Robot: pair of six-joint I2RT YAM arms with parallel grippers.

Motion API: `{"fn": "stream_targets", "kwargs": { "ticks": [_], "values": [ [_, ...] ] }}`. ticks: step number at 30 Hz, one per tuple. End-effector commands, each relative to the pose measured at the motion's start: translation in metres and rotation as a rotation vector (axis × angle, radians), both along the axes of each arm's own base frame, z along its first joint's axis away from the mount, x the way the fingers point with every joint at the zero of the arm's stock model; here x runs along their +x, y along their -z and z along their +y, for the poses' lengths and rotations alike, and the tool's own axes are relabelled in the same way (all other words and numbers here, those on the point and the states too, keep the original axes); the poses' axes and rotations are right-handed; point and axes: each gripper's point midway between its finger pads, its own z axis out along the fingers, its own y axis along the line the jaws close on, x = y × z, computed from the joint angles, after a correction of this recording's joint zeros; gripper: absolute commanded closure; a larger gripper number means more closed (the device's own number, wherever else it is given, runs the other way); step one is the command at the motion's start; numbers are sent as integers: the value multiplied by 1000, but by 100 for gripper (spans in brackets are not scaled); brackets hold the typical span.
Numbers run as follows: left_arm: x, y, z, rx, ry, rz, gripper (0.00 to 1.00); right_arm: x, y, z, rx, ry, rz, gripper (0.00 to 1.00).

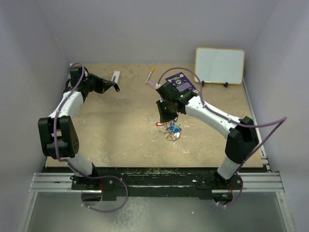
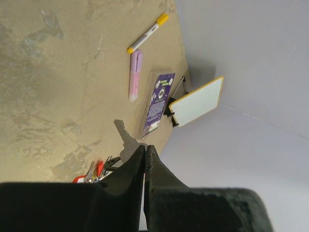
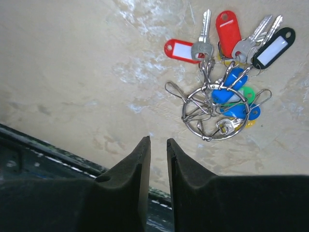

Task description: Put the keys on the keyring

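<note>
- My right arm bends at the elbow near the table's right edge. Its white forearm reaches left to mid-table, and the wrist tips down so my right gripper (image 1: 164, 116) hangs over the tan tabletop (image 3: 72, 72), just beside the pile.
- Its jaws stand a narrow slot apart with nothing between them.
- The small metal keys with red, blue, green and black plastic tags (image 3: 228, 31) lie fanned at mid-table against the thin silvery wire keyring (image 3: 184, 116). The ring lies flat on the pile's near side. 2 blue tags cross the ring, but I cannot tell whether they are threaded on it.
- My left arm folds at the elbow by the left edge. The forearm stretches toward the far-left corner and the wrist turns right.
- My left gripper (image 2: 145, 154) is pressed closed, and 1 grey metal key (image 2: 124, 137) juts from its tips, well apart from the pile.
</note>
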Motion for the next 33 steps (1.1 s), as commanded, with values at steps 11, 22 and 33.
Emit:
{"fn": "stream_targets", "kwargs": {
  "ticks": [11,22,33],
  "values": [
    [-16,-22,-17,30,85,-81,96,22,59,4,-143,-376,-210,74],
    [-22,-28,-19,23,86,-104,96,8,100,10,-140,-657,-217,68],
    [-22,-30,-19,15,78,-114,96,-11,131,-10,-201,-727,-135,68]
  ]
}}
